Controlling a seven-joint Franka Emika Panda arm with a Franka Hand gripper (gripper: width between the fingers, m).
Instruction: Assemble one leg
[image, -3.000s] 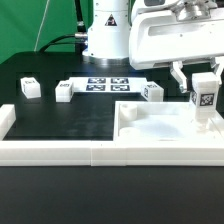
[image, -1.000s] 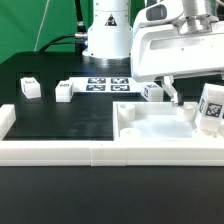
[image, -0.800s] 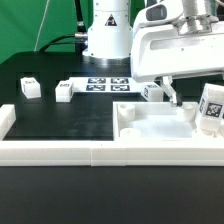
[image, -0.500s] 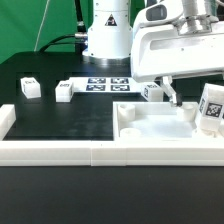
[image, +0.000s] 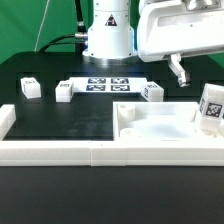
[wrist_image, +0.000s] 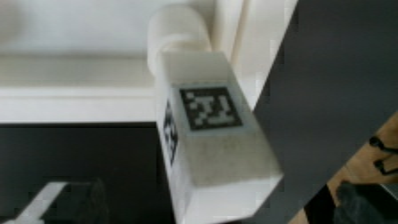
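A leg (image: 211, 108), a small white block with a black-and-white tag, stands slightly tilted at the right end of the large white body (image: 150, 128). My gripper (image: 200, 78) is open and hangs above the leg without touching it. One finger (image: 179, 73) shows to the leg's upper left. The wrist view looks at a slant on the same leg (wrist_image: 214, 112), with the white body (wrist_image: 71, 75) behind it. Three more legs (image: 30, 88) (image: 65, 90) (image: 152, 92) lie on the black mat further back.
The marker board (image: 105, 85) lies behind the mat, in front of the arm's base (image: 106, 40). A white rail (image: 60, 152) runs along the front edge, with a white piece (image: 5, 118) at the exterior view's left.
The gripper has risen from down beside the leg. The leg stays in place on the body. Three seconds ago the gripper held the leg upright, further left.
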